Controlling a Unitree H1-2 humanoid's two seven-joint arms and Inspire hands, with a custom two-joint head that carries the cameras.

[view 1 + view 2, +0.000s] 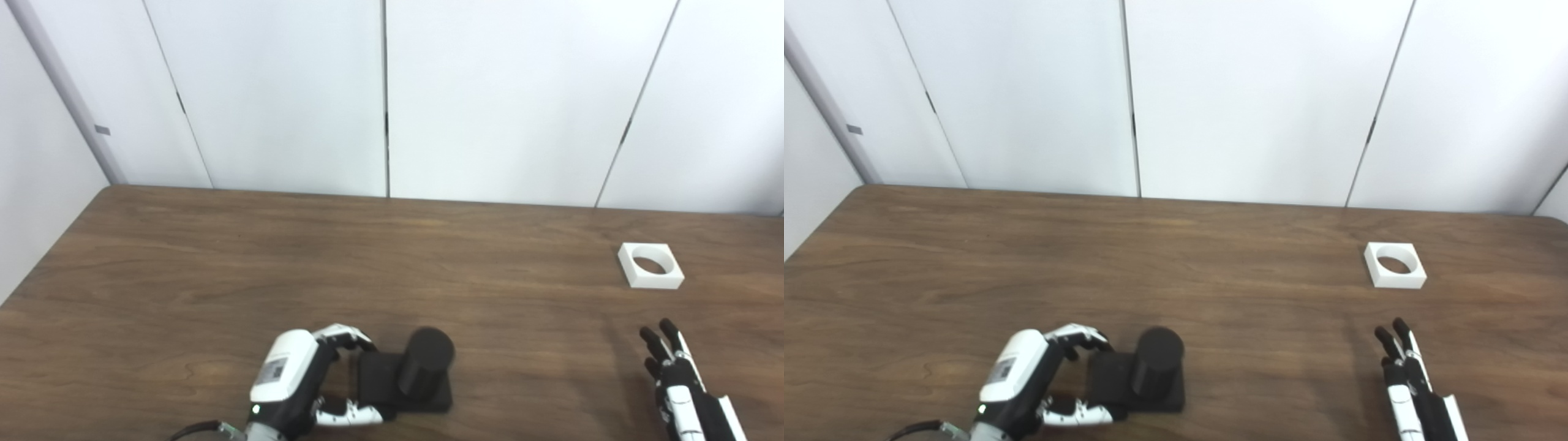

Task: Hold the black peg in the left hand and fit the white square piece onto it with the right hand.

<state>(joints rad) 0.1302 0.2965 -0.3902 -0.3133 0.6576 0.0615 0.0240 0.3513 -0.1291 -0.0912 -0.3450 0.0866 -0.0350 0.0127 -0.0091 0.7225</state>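
The black peg (424, 362) is a short cylinder standing upright on a black square base (380, 383), near the table's front edge. My left hand (294, 383) sits just left of it, fingers curled over the base's far edge and thumb against its near edge, closed on the base. The white square piece (650, 266), with a round hole through it, lies flat at the far right. My right hand (677, 376) is at the bottom right, fingers stretched out and apart, holding nothing, well short of the white piece.
The brown wooden table (245, 275) runs back to white wall panels (386, 92). Its left edge slants along a white side wall. Nothing else lies on the table.
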